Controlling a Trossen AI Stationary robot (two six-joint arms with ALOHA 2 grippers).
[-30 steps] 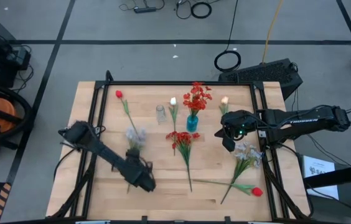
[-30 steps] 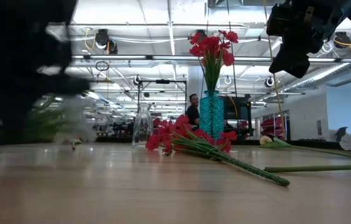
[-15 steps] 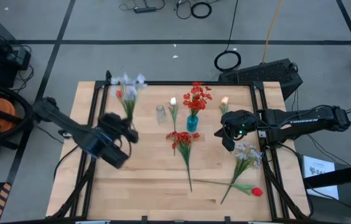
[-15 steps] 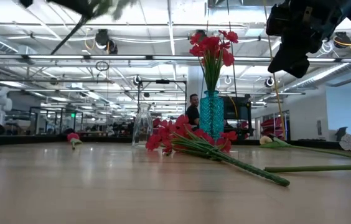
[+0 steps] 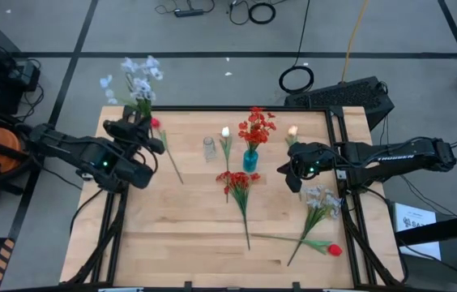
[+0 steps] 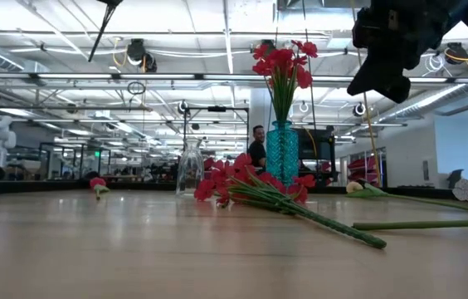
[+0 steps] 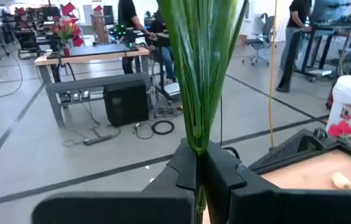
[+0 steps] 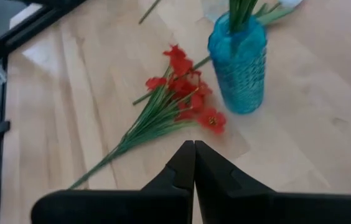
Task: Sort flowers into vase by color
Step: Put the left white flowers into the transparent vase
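Observation:
My left gripper is up over the table's far left corner, shut on a pale lavender-white spray whose blossoms reach out past the far edge. Its stem's tail shows high in the low view. A blue vase with red flowers stands mid-table, a clear glass vase to its left. My right gripper hangs shut to the right of the blue vase, touching nothing. A red blossom cluster lies flat near the vase. My left gripper pinches the spray's green stem and leaves between its two fingers, well below the blossoms. The fingers point about level toward the table's far edge. The spray is lifted clear of the table and rises from the fingers, blossoms uppermost.
Lying on the table: a red bud on a long stem at far left, two cream tulip buds, another pale spray and a red bud at the right. A black frame borders the table.
My left gripper, staying shut on the pale spray, has risen from the table's near left part and swung toward the far left corner, tipping from pointing down to about level. The spray has been lifted clear, its blossoms now beyond the far edge.

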